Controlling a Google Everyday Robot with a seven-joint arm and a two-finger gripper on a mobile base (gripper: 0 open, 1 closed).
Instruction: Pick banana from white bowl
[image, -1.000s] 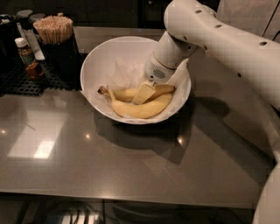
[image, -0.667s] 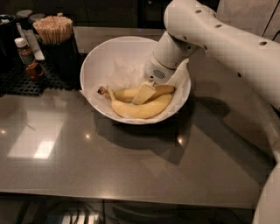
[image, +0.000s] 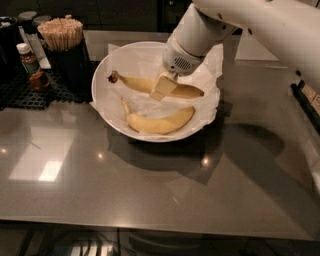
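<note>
One banana (image: 137, 83) gripped, lift begun.
My hand (image: 164, 86) was closed on its middle, in the bowl (image: 102, 102); a straight lift was under way.

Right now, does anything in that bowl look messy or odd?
Only small things. The paper liner is crumpled and hangs over the right rim of the white bowl, and the banana under the gripper has a blackened stem tip. Nothing spilled.
</note>
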